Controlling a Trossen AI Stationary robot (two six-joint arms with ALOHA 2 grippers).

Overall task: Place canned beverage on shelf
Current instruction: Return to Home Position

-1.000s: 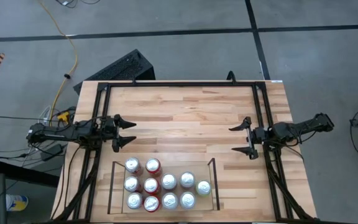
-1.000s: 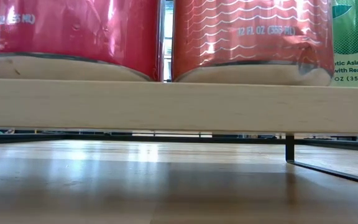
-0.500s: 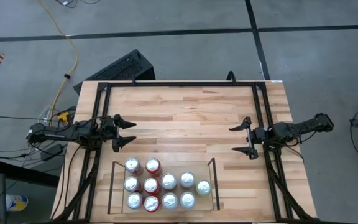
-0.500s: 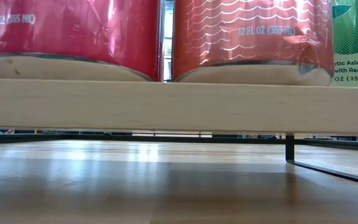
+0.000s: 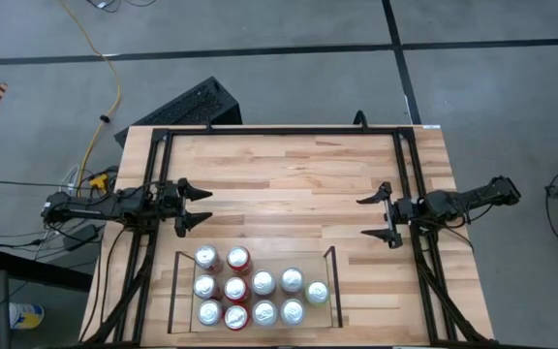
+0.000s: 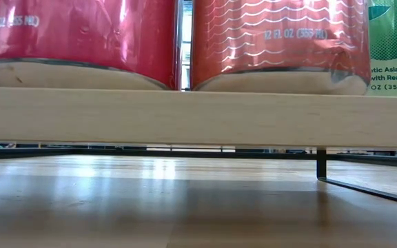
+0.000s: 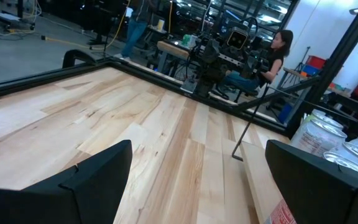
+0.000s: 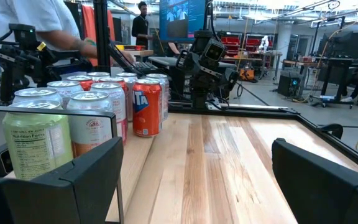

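Canned beverages (image 5: 263,282) stand upright in rows on the shelf (image 5: 303,260). The shelf lies off to one side of both grippers, outside the gap between their facing fingertips.

**Tool state.** The left gripper (image 5: 207,206) and the right gripper (image 5: 362,216) point at each other across the table (image 5: 289,165). Both have their fingers spread wide and hold nothing. No can is in transit.

**Hazards from this position (assessment):**

1. **Rail contact.** The shelf corners sit near each gripper's shelf-side finger. A sideways swing toward the shelf with the fingers spread could catch a side rail (image 5: 336,286) and shift the whole bay.
2. **End can.** The green can (image 5: 317,292) is the can closest to the right gripper and stands just beside that rail. It would probably be the first can struck, and it has little support on its rail side.
3. **Packed rows.** The cans stand close together, so a knock on one would likely pass to its neighbours.
4. **Front edge.** In the low view, two red cans (image 6: 74,34) stand close to the plank edge (image 6: 198,117). A jolt to the shelf could walk them off it.

**Precaution.** Move each arm away from the shelf side first.
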